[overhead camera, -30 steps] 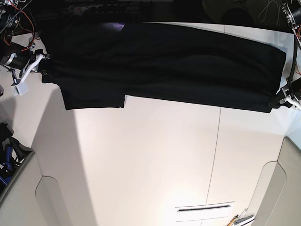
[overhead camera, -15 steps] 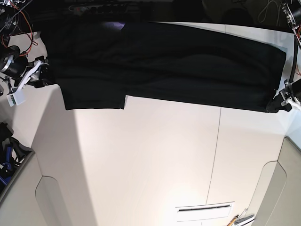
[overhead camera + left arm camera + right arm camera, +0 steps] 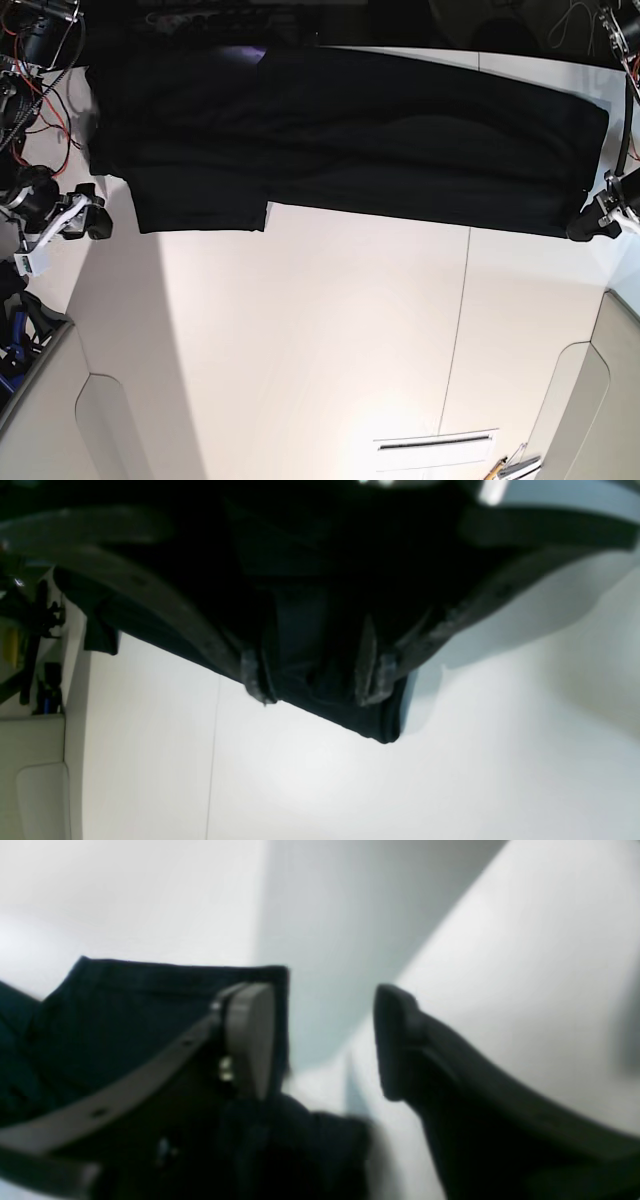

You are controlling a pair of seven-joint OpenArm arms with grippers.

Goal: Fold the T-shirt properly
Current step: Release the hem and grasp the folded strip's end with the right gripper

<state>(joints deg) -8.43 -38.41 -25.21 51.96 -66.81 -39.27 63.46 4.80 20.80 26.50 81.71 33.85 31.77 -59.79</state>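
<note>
The black T-shirt (image 3: pixel 380 130) lies spread flat across the far part of the white table (image 3: pixel 320 330), plain side up, one sleeve hanging toward the front at the left. My left gripper (image 3: pixel 592 226) is at the shirt's right-hand corner. In the left wrist view it (image 3: pixel 314 680) is open, and the shirt's corner (image 3: pixel 300 620) lies loose between the fingertips. My right gripper (image 3: pixel 85 218) hovers over bare table just left of the sleeve. In the right wrist view it (image 3: pixel 322 1040) is open with only table in the gap, the shirt's hem (image 3: pixel 125 1010) beside its left finger.
A thin seam (image 3: pixel 460 310) runs front to back through the table. A white slotted plate (image 3: pixel 435 450) lies near the front edge. Grey rounded panels (image 3: pixel 60 420) flank both front corners. Red wires and electronics (image 3: pixel 30 40) sit at the far left.
Both grippers have opened and let go of the shirt's edges. The right gripper has drawn back from the sleeve toward the front left. The shirt now rests on the table.
</note>
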